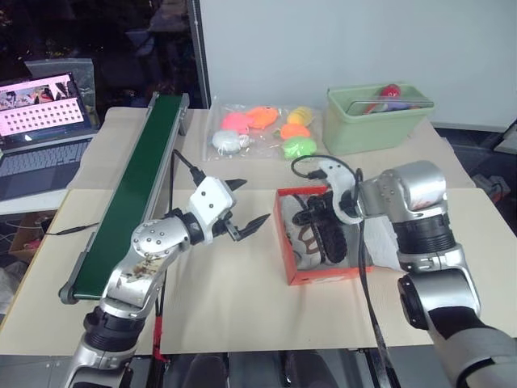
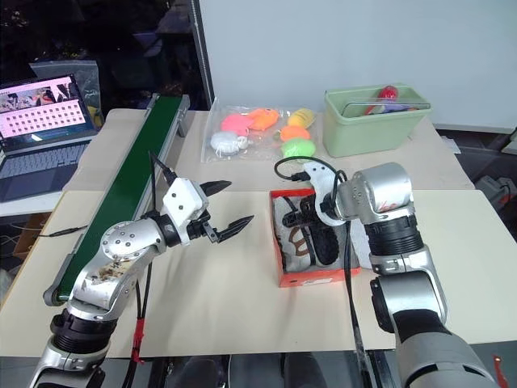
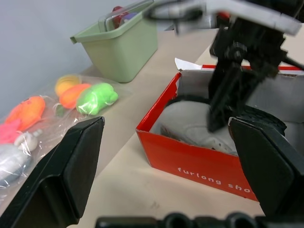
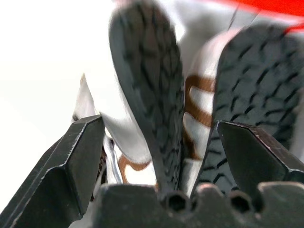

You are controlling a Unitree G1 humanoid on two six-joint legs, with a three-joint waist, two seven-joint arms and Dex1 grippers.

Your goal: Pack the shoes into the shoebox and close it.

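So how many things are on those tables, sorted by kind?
Shoes: 2
Shoebox: 1
Green bin: 1
Bag of plastic toys: 1
Conveyor belt: 1
Laptop: 1
Total: 7

Shoes inside red shoebox, right claw above.

Two shoes lie in one shoebox. One green bin, one bag of toys, one conveyor belt, one laptop.
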